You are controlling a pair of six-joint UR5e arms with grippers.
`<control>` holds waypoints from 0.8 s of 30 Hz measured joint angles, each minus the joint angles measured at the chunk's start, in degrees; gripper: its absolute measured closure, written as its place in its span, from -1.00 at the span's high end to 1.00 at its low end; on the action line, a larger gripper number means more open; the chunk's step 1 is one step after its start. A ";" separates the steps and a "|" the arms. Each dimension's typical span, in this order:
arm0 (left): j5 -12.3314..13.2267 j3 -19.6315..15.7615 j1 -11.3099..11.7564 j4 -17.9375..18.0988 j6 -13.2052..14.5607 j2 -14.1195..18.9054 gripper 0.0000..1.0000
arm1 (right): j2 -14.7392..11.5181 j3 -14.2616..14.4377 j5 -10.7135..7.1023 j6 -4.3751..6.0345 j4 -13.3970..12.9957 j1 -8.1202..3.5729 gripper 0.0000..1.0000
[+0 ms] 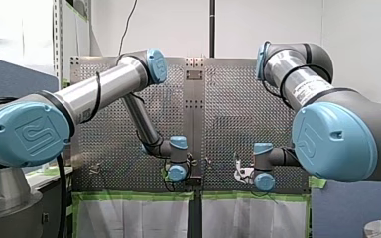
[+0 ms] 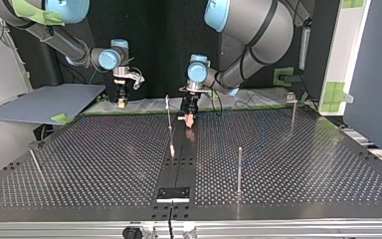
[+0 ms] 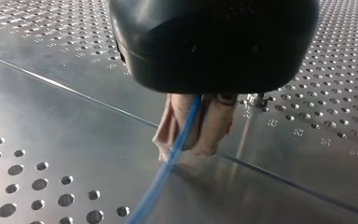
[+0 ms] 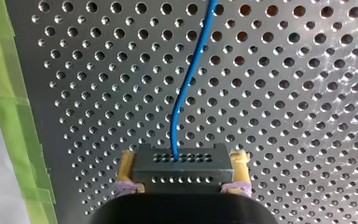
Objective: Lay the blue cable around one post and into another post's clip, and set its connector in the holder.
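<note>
Blue cable is passing between the beige pads of my left pincer, which is clenching it with the tips down at the table; whether they are touching it I cannot tell. In the top view that pincer is hovering just beside the middle post, which is standing on the side toward my right arm, so my left arm is the nearer one for any wrapping.

My right pincer is gripping the grey connector between yellow pads, well apart from that post, at the table's far edge. From the connector the cable is running straight ahead with a slight bend, its long axis lying along the pincer's reach.

Another post is standing toward the top view's right; which post is carrying the clip I cannot tell. A dark block at the near edge is probably the holder, lying across the table from both pincers.

The surface is shiny perforated metal with a plain strip down the middle. Green tape is edging it, and a dark backdrop is hanging behind the arms.
</note>
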 joint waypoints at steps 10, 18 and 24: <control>4.37 -0.02 0.07 -2.96 1.01 0.04 1.00 | 0.00 -0.32 -0.38 0.31 1.11 -0.17 -1.00; 3.57 -0.18 0.08 -6.63 4.24 0.10 1.00 | 0.03 -0.35 -0.40 0.23 1.82 -0.18 -1.00; 3.95 -1.58 0.03 -9.84 7.44 0.33 1.00 | 0.05 -0.36 -0.40 0.16 2.09 -0.18 -1.00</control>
